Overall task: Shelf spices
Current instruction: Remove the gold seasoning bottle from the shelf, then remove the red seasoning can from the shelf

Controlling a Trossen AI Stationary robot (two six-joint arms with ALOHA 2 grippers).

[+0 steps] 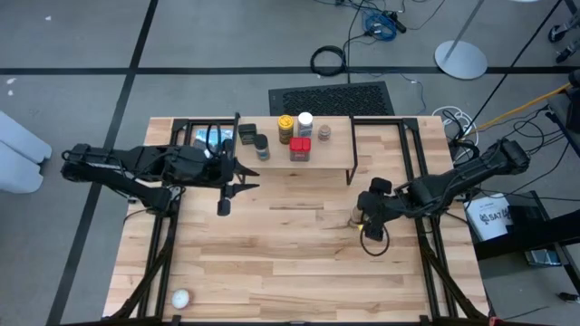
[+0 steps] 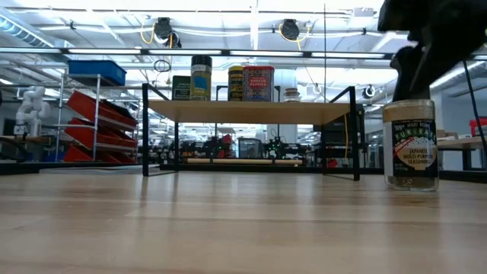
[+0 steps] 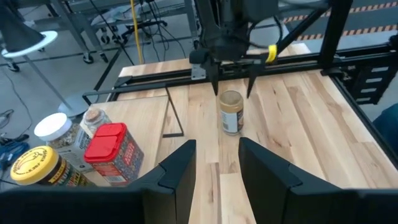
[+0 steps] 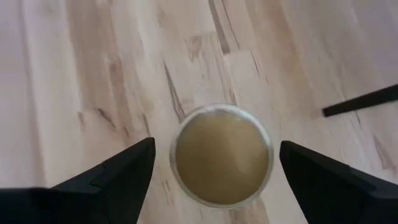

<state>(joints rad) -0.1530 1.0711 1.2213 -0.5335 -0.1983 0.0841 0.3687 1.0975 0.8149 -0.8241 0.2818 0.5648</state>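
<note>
A tan-lidded jar stands upright on its base on the table, right of the shelf. My right gripper hangs open just above the tan-lidded jar, one finger out on each side of the lid, and touches nothing. In the left wrist view the right gripper is over the tan-lidded jar. The shelf carries several spices: black square tin, dark-lidded jar, yellow-lidded jar, white-lidded jar, red tin, small jar. My left gripper waits open near the shelf's left end.
A flat blue-and-black package lies at the far left, partly under the left arm. A small white ball sits near the table's near-left corner. The shelf's black legs stand just beyond the jar. The plank's right end is bare.
</note>
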